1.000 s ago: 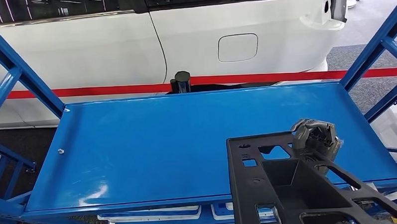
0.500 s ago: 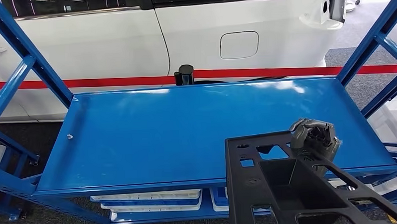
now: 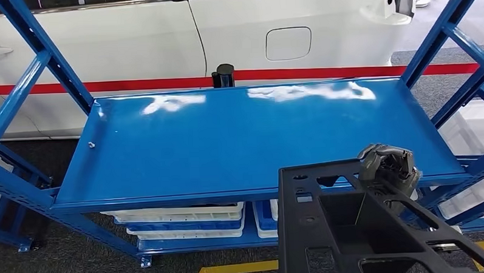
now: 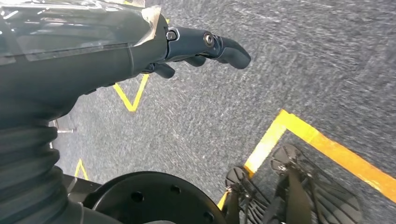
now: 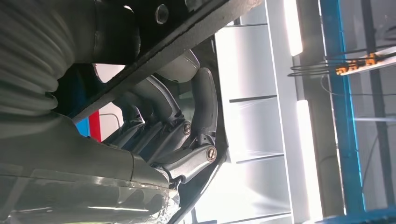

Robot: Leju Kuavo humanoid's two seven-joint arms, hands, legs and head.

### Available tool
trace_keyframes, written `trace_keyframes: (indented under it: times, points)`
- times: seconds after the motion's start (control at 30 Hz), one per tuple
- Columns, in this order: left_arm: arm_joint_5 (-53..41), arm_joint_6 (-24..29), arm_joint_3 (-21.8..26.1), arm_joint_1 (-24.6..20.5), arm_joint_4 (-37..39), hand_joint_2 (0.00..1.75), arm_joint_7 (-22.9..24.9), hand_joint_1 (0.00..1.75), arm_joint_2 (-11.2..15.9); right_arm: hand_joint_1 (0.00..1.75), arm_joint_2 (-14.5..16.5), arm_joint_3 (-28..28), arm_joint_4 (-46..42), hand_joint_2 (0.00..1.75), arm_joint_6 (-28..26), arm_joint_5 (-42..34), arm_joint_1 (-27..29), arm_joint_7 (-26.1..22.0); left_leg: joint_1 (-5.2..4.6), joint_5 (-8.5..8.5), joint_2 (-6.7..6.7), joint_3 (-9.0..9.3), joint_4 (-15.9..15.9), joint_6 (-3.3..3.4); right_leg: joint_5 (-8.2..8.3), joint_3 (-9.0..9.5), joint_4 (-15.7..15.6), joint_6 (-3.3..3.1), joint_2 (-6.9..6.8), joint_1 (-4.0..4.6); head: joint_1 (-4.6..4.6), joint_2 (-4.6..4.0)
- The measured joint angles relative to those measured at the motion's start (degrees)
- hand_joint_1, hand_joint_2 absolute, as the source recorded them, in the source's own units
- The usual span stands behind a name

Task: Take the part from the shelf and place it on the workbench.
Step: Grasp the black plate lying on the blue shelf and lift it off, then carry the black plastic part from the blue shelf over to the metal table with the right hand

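Down on the left, the left hand (image 4: 201,46) hangs above grey carpet marked with yellow lines (image 4: 322,144), fingers loose and grasping nothing. In front of the robot stands the blue shelf (image 3: 167,157), its broad top deck glossy under the lights; white trays (image 3: 175,221) sit stacked on the tier below. Behind it runs a red barrier belt (image 3: 134,84) from a black post (image 3: 223,75), with a white car (image 3: 133,37) beyond.

Over to the right, the part (image 3: 352,230), a black plastic frame with cut-outs and a deep square pocket, is already off the shelf and held in the air before the shelf's front edge. The right hand (image 3: 389,165) grips it at its far right corner, fingers curled over the rim; the right wrist view shows those fingers (image 5: 196,126) wrapped round the black edge.

I judge the pick done and the carry in hand. Next the robot needs to turn toward the workbench, wherever it stands, keeping the frame level.

The part's long axis seems to run from the shelf back toward the robot, its pocket facing up, its near end cropped.
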Motion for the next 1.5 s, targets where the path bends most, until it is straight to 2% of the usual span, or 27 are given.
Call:
trace_keyframes:
  times: [0.03,0.1,0.17,0.2,0.27,0.37,0.43,0.5,0.53,0.6,0.67,0.7,0.73,0.8,0.87,0.9,0.93,1.0,1.03,1.1,1.17,1.2,1.27,1.33,1.4,1.43,1.5]
  points:
    - [-0.05,0.28,-0.01,0.01,0.01,1.75,0.27,0.0,-0.03,1.75,0.01,0.03,0.0,1.75,-0.01,-0.02,-0.04,0.01,0.1,-0.79,-0.09,-0.36,0.58,-0.34,0.43,-0.38,-0.04,-0.68,-0.07,-0.17,-0.04,0.0]
    - [-0.3,0.64,-0.01,0.01,0.02,1.75,0.68,0.0,-0.1,1.75,0.04,0.19,0.01,1.75,0.04,-0.05,-0.16,0.1,0.42,-5.24,-0.34,-2.03,4.95,-1.01,1.52,-1.26,-0.11,-1.96,-0.26,-0.5,-0.31,0.0]
    - [-0.68,0.76,-0.02,0.0,0.02,1.75,1.05,0.0,-0.15,1.75,0.07,0.44,0.05,1.75,0.12,-0.07,-0.27,0.27,0.71,-10.2,-0.47,-4.17,12.32,-1.62,2.73,-2.54,-0.04,-2.42,-0.34,-0.44,-0.54,0.0]
    - [-0.87,0.79,-0.05,0.0,0.02,1.75,1.26,0.0,-0.16,1.75,0.07,0.57,0.11,1.75,0.15,-0.07,-0.34,0.34,0.84,-11.13,-0.47,-4.61,15.02,-1.82,3.34,-3.3,0.01,-2.34,-0.36,-0.41,-0.55,0.0]
    - [-1.49,0.8,-0.29,0.0,0.02,1.75,1.82,0.0,-0.16,1.75,0.05,0.75,0.31,1.75,0.25,-0.12,-0.57,0.5,1.12,-9.54,-0.46,-2.59,14.59,-1.98,4.39,-4.63,0.07,-1.99,-0.37,-0.45,-0.56,0.0]
    - [-2.65,0.56,-1.1,-0.15,0.02,1.75,2.78,0.0,-0.15,1.75,0.04,0.98,0.66,1.75,0.58,-0.28,-1.4,0.7,1.32,-6.71,-0.65,5.67,3.13,-1.69,5.76,-6.06,0.26,-1.01,-0.34,-0.42,-0.51,0.0]
    - [-2.91,0.11,-1.5,-0.26,0.02,1.75,3.13,0.0,-0.16,1.75,0.03,1.19,0.9,1.75,0.96,-0.54,-2.12,0.81,0.95,-6.89,-0.91,7.91,-0.88,-1.04,6.61,-6.48,0.29,-0.12,-0.38,-0.29,-0.38,0.0]
    - [-2.36,-0.6,-1.62,-0.27,0.02,1.75,3.12,0.0,-0.21,1.75,-0.03,1.48,1.29,1.75,1.48,-0.93,-2.74,0.9,0.63,-6.06,-0.85,7.22,-1.22,0.1,7.32,-6.8,0.22,0.78,-0.4,-0.39,-0.3,0.0]
    - [-1.89,-1.07,-1.62,-0.28,0.02,1.75,2.96,0.0,-0.25,1.75,-0.08,1.58,1.49,1.75,1.7,-1.14,-2.96,0.94,0.57,-5.46,-0.73,6.67,-1.33,0.73,6.84,-7.26,0.7,0.89,-0.38,-0.46,-0.28,0.0]
    - [-0.7,-2.07,-1.51,-0.31,0.01,1.75,2.26,0.0,-0.33,1.75,-0.26,1.69,1.93,1.75,2.1,-1.49,-3.36,1.03,0.59,-3.99,-0.42,5.1,-1.61,1.83,2.91,-9.12,4.94,0.35,-0.32,-0.5,-0.02,0.0]
    - [1.03,-2.98,-1.05,-0.36,0.01,1.75,0.83,0.0,-0.33,1.75,-0.48,1.87,2.35,1.75,2.44,-1.83,-3.65,1.14,0.37,-2.49,-0.29,3.26,-1.56,2.26,-2.19,-11.25,12.71,-0.17,-0.26,-0.44,0.23,0.0]
    - [1.96,-3.35,-0.65,-0.39,0.02,1.75,0.06,0.0,-0.34,1.75,-0.59,1.96,2.55,1.75,2.58,-1.96,-3.71,1.2,0.27,-1.69,-0.24,2.29,-1.5,2.31,-3.28,-11.52,15.78,0.08,-0.24,-0.41,0.25,0.0]
    - [2.82,-3.68,-0.21,-0.41,0.02,1.75,-0.66,0.0,-0.35,1.75,-0.67,2.02,2.72,1.75,2.72,-2.06,-3.75,1.27,0.18,-0.91,-0.2,1.35,-1.45,2.28,-3.11,-10.85,17.0,0.61,-0.23,-0.4,0.26,0.0]
    - [3.67,-3.97,0.55,-0.45,0.02,1.75,-1.4,0.0,-0.38,1.75,-0.75,2.12,2.97,1.75,2.9,-2.12,-3.88,1.38,0.05,0.53,-0.19,-0.29,-1.36,2.06,-0.83,-6.19,12.62,1.52,-0.23,-0.33,0.29,0.0]
    - [3.48,-4.07,0.88,-0.52,0.03,1.75,-1.4,0.0,-0.44,1.75,-0.75,2.23,3.05,1.75,3.09,-2.12,-4.26,1.51,-0.16,1.7,-0.22,-1.3,-1.27,1.62,-0.51,0.4,3.48,1.08,-0.23,0.02,0.29,0.0]
    - [3.12,-4.14,0.92,-0.56,0.03,1.75,-1.18,0.0,-0.47,1.75,-0.75,2.29,3.08,1.75,3.23,-2.13,-4.45,1.61,-0.25,2.26,-0.22,-1.52,-1.29,1.35,-1.01,2.35,0.32,0.64,-0.2,0.25,0.25,0.0]
    - [2.58,-4.26,0.92,-0.6,0.04,1.75,-0.84,0.0,-0.49,1.75,-0.75,2.34,3.13,1.75,3.38,-2.15,-4.63,1.72,-0.3,2.8,-0.21,-1.66,-1.33,1.06,-1.5,3.42,-1.66,0.19,-0.17,0.5,0.24,0.0]
    - [0.93,-4.84,0.72,-0.59,0.03,1.75,0.33,0.0,-0.4,1.75,-0.74,2.39,3.38,1.75,3.71,-2.2,-4.82,1.95,-0.16,3.68,-0.25,-1.87,-1.48,0.4,-1.05,2.91,-2.06,-0.56,-0.15,0.35,0.19,0.0]
    - [-0.22,-5.34,0.43,-0.56,0.02,1.75,1.11,0.0,-0.28,1.75,-0.71,2.43,3.56,1.75,3.88,-2.23,-4.98,2.04,-0.02,2.91,-0.4,-2.22,-0.97,0.06,-0.48,2.43,-2.03,-1.1,-0.23,0.11,0.15,0.0]
    - [-2.68,-6.52,-0.58,-0.47,-0.03,1.75,2.69,0.0,0.1,1.75,-0.55,2.49,3.94,1.75,4.14,-2.31,-5.36,2.17,0.22,-2.14,-0.73,-3.76,3.52,-0.68,1.03,1.05,-2.11,-2.14,-0.46,-0.46,-0.14,0.0]
    - [-4.9,-7.63,-1.93,-0.43,-0.1,1.75,4.02,0.0,0.57,1.75,-0.42,2.54,4.31,1.75,4.22,-2.37,-5.61,2.21,0.39,-7.82,-0.85,-5.52,11.48,-1.43,2.6,-0.63,-1.99,-2.44,-0.65,-0.37,-0.41,0.0]
    - [-5.72,-8.06,-2.59,-0.4,-0.14,1.75,4.51,0.0,0.8,1.75,-0.4,2.54,4.49,1.75,4.22,-2.37,-5.65,2.21,0.52,-8.71,-0.85,-5.78,14.41,-1.71,3.31,-1.46,-1.87,-2.29,-0.71,-0.38,-0.43,0.0]
    - [-6.88,-8.73,-3.81,-0.29,-0.16,1.75,5.2,0.0,1.24,1.75,-0.39,2.54,4.81,1.75,4.23,-2.38,-5.68,2.22,0.88,-6.92,-0.84,-3.36,14.18,-2.11,4.39,-3.22,-1.37,-1.76,-0.76,-0.59,-0.44,0.0]
    - [-7.24,-8.98,-4.61,-0.23,-0.17,1.75,5.42,0.0,1.44,1.75,-0.39,2.53,4.97,1.75,4.23,-2.38,-5.79,2.22,1.22,-5.26,-0.95,2.44,6.66,-2.48,4.98,-4.75,-0.51,-1.12,-0.75,-0.78,-0.49,0.0]
    - [-7.73,-9.45,-5.38,-0.24,-0.21,1.75,5.52,0.0,1.5,1.75,-0.38,2.54,5.07,1.75,4.23,-2.35,-5.99,2.23,1.11,-5.6,-1.36,6.14,0.62,-2.34,5.59,-5.87,0.22,-0.27,-0.79,-0.69,-0.45,0.0]
    - [-8.01,-9.83,-5.75,-0.22,-0.23,1.75,5.47,0.0,1.54,1.75,-0.36,2.56,5.11,1.75,4.23,-2.32,-6.04,2.23,0.82,-5.93,-1.53,6.38,-0.31,-1.98,6.02,-6.22,0.24,0.25,-0.83,-0.64,-0.44,0.0]
    - [-8.29,-10.56,-6.37,-0.11,-0.26,1.75,5.17,0.0,1.62,1.75,-0.32,2.57,5.21,1.75,4.23,-2.29,-6.04,2.22,0.55,-5.07,-1.35,5.54,-0.75,-0.54,6.74,-6.83,0.15,1.21,-0.85,-0.73,-0.46,0.0]
